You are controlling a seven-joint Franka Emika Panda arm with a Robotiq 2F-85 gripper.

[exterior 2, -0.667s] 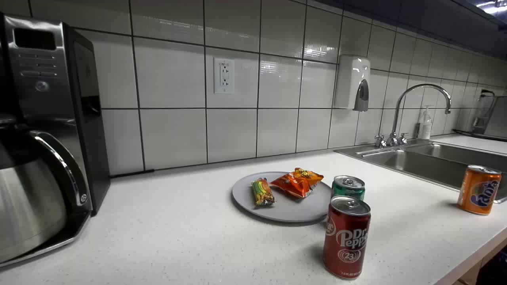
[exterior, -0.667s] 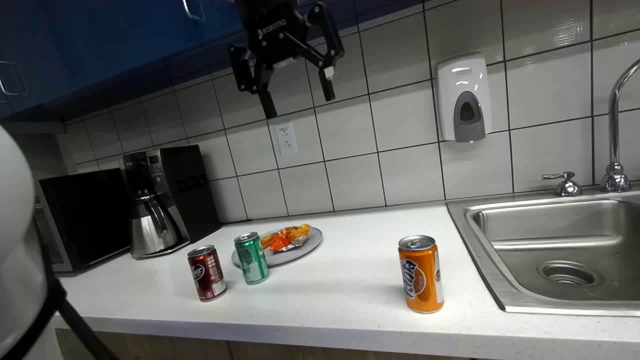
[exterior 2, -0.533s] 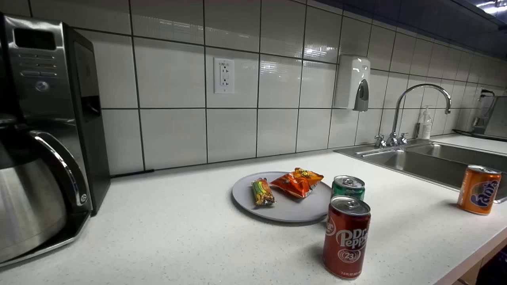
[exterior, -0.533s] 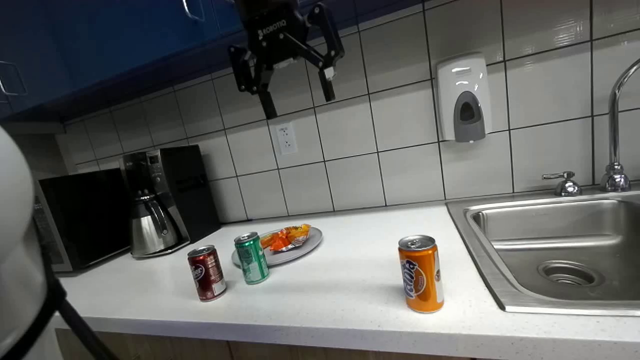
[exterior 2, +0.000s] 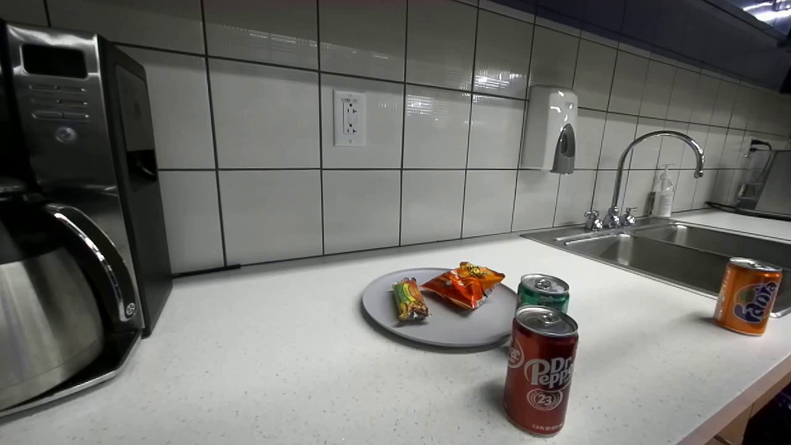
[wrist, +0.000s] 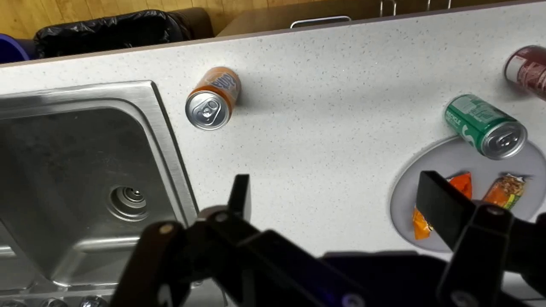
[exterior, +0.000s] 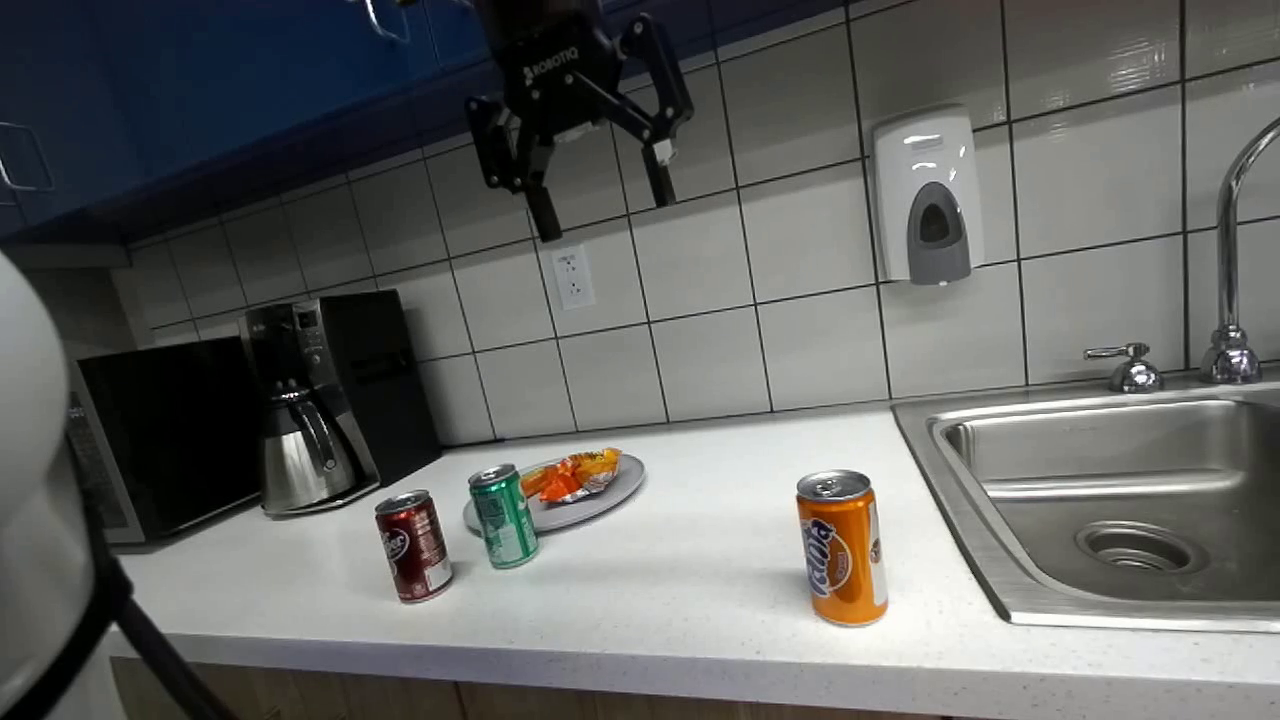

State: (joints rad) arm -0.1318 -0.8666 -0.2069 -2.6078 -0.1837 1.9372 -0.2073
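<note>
High above the counter, my gripper (exterior: 606,219) hangs wide open and holds nothing. In the wrist view a plain stretch of counter shows between its fingers (wrist: 241,194). An orange Fanta can (exterior: 842,550) stands upright near the sink. Farther along are a green can (exterior: 504,518) and a dark red Dr Pepper can (exterior 2: 542,371), both upright. Beside the green can lies a grey plate (exterior 2: 386,318) bearing an orange snack bag (exterior 2: 465,285) and a small wrapped bar (exterior 2: 410,300). From the wrist, one finger covers part of the orange bag.
A steel sink (exterior: 960,520) with a tall faucet (exterior 2: 624,164) adjoins the counter (exterior: 680,590). A coffee maker (exterior: 365,370) and a black microwave (exterior: 170,430) stand at the far end. Blue cabinets (exterior: 230,90) hang overhead; a soap dispenser (exterior: 925,195) is on the wall.
My gripper has shifted slightly to the right and down in the exterior view that shows it, staying open. The cans, the plate and its snacks have not moved.
</note>
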